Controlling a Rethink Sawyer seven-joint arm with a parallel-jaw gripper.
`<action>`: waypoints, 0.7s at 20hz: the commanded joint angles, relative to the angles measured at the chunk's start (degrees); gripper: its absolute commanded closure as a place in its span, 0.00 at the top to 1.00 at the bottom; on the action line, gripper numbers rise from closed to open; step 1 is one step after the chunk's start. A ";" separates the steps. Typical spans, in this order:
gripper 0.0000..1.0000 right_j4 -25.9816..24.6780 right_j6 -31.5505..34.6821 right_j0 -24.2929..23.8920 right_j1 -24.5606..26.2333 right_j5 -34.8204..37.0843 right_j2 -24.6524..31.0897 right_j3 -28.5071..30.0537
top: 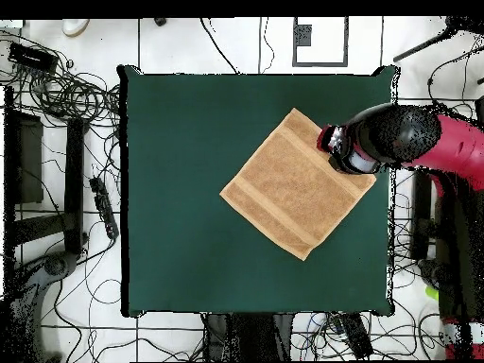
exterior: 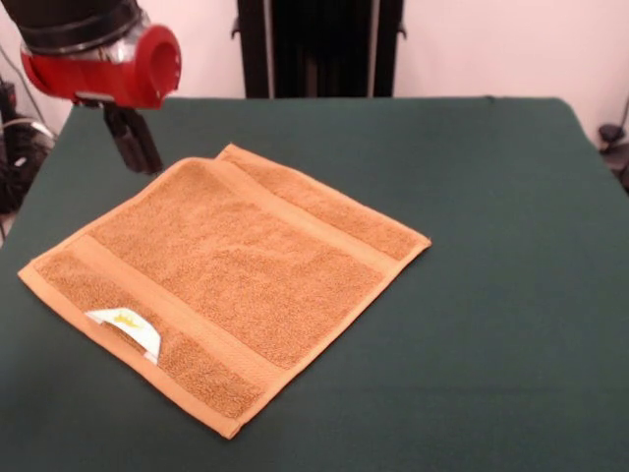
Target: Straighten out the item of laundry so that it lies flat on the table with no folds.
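The item of laundry (exterior: pixel 226 280) is an orange-tan towel spread out on the dark green table (exterior: pixel 482 256), turned like a diamond, with two flat bands across it. A small white tag (exterior: pixel 126 329) lies turned up on its near left edge. No fold shows in either view. My gripper (exterior: pixel 141 147) hangs from the red wrist well above the towel's far left edge, apart from the cloth. From overhead, the towel (top: pixel 298 184) sits at the table's (top: pixel 189 189) right side, and the arm's red and black wrist (top: pixel 378 142) covers part of its upper right edge.
Tangled cables (top: pixel 66 95) and black equipment lie on the floor to the left of the table in the overhead view. More cables (exterior: pixel 15 147) show past the table's left edge in the front view.
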 commanded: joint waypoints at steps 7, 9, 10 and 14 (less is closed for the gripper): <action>0.00 -3.65 2.98 6.31 8.61 -6.05 -4.67 6.53; 0.00 -3.09 4.14 6.78 8.86 -6.98 -4.97 7.03; 0.00 -3.00 4.23 7.00 9.32 -7.53 -5.10 7.28; 0.00 -3.16 4.33 8.07 10.65 -7.82 -6.52 7.71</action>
